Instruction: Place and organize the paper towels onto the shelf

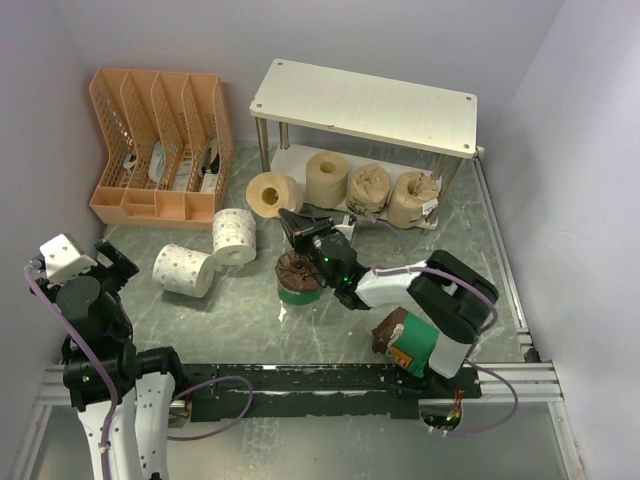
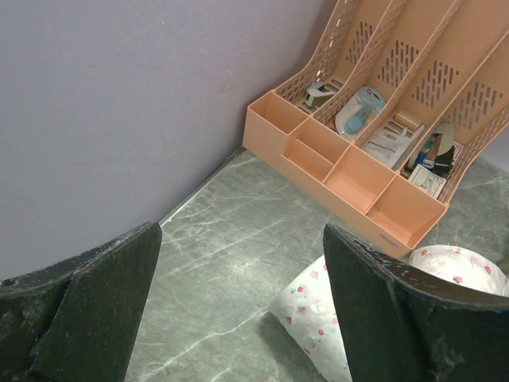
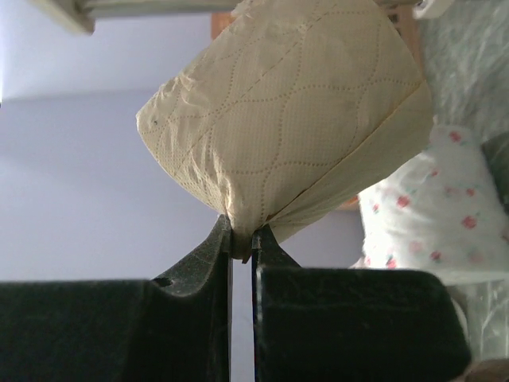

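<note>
right jaws: clamped on tan roll (image 3: 286, 119) edge, beside shelf (image 1: 370, 100) | left jaws: apart, above surface (image 2: 231, 231), near white roll (image 2: 314, 314)

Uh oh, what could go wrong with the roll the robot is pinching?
The right gripper pinches only a thin fold of the beige roll, so the roll could slip out or tear. The green-banded roll stands close beside that arm and might get knocked over.

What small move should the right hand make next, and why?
Probably the right hand, shut on the beige roll by its paper edge, should carry it onto the shelf's lower board, beside the three beige rolls there; it appears just off the board's front.
</note>
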`<action>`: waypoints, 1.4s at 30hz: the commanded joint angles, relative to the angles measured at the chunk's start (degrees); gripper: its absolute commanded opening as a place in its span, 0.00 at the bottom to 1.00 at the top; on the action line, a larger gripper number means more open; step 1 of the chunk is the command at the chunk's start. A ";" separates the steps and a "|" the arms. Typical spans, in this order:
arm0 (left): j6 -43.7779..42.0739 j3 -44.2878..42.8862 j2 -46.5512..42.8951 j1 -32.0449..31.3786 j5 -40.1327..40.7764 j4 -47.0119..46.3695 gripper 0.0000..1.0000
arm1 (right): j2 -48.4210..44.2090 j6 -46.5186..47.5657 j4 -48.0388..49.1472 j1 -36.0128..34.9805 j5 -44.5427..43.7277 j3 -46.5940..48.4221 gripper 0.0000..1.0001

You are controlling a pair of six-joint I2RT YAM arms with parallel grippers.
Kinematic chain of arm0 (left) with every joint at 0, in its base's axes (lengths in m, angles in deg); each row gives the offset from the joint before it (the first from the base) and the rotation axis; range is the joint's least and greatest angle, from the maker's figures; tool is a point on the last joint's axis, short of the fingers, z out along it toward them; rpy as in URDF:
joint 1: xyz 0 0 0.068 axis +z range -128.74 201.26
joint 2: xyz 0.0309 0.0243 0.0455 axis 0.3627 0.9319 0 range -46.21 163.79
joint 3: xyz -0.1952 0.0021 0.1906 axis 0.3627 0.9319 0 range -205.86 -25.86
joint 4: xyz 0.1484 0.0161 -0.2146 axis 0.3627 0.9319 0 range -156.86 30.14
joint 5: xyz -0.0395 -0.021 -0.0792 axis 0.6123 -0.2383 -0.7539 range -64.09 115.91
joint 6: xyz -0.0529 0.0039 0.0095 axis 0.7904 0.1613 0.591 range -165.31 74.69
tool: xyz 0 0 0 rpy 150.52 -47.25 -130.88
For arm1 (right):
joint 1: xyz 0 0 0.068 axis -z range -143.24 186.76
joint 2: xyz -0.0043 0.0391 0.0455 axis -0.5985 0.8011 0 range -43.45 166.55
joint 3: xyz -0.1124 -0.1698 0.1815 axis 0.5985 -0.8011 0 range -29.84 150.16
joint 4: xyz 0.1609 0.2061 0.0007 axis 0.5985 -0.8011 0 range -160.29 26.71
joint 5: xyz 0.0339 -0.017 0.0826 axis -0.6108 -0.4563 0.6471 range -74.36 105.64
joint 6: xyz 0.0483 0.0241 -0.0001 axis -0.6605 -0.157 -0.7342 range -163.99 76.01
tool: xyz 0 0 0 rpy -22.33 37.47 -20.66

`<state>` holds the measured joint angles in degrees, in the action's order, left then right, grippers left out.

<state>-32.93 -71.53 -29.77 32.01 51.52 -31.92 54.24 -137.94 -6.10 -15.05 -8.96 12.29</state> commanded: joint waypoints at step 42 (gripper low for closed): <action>-0.96 0.66 0.13 0.41 0.83 -2.50 0.94 | 8.88 17.07 1.30 10.05 10.45 20.49 0.94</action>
<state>-33.12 -71.27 -29.55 32.01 51.54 -32.07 73.83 -137.70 0.44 -2.13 -4.20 32.79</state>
